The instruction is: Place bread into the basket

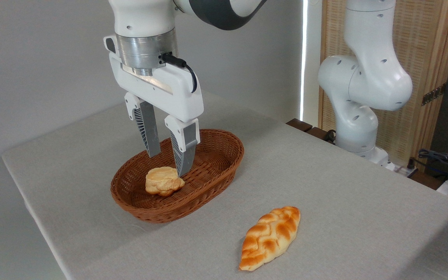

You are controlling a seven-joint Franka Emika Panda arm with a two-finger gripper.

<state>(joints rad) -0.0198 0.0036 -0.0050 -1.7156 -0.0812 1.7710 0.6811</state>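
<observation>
We see the white arm reaching down from the top of the frame, its gripper (168, 163) pointing almost straight down over the basket (216, 177), the two ribbed grey fingers (149, 134) spread apart with nothing between them, both tips well above a small pale, lumpy bun (163, 181) lying inside. The basket is an oval, shallow, reddish-brown wicker weave with a thick braided rim, resting on the grey cloth-like table (344, 186). The bread (270, 237), a plaited golden-orange loaf with pointed ends and browner patches, lies on the table outside the basket, towards the front right of it and apart from it.
</observation>
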